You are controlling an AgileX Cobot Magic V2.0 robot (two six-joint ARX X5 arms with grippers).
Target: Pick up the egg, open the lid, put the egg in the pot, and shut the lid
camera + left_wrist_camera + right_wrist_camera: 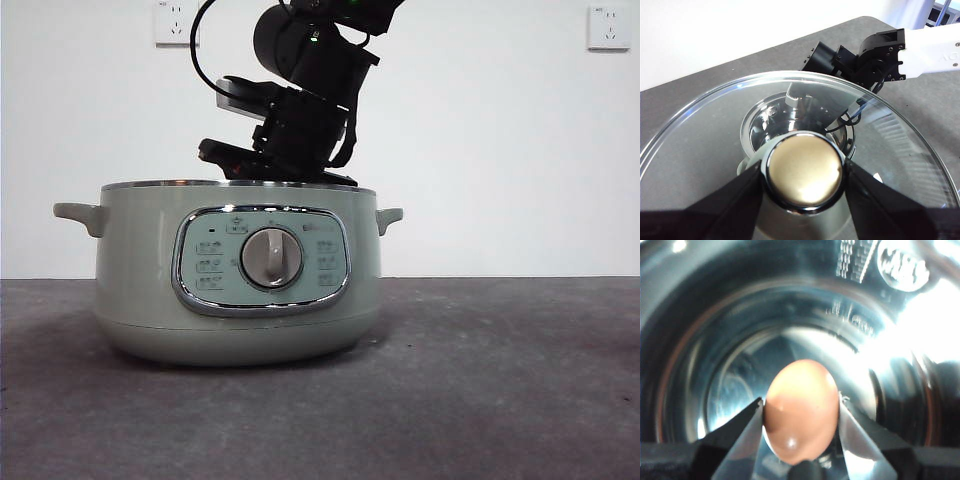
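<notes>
Egg (801, 412) first: you had it pinched between the two black jaws of your right claw (801, 410), one jaw pressed to each side of the reddish-brown shell. That claw was down inside the pot (140, 260), and behind the egg you would have found only the shiny, curved metal of the pot's inner wall and floor. Whether the egg touched the floor could not be told.

Your left claw (804, 176) was closed on the knob (804, 170) of the glass lid (695, 155), one jaw on each side. It held the lid up off the pot and tilted. Through the glass, the left wrist camera showed the pot's open mouth below, with your right arm (860, 52) reaching into it from the far side.

From the low front camera, the pale green pot stood on the grey bench (500, 380), its dial (271, 258) and chrome-framed panel (262, 262) facing you. A dark arm (305, 95) came down from above and dipped behind the pot's rim. The egg and the lid were not visible from there. Two wall sockets (176, 22) sat high on the white wall behind.
</notes>
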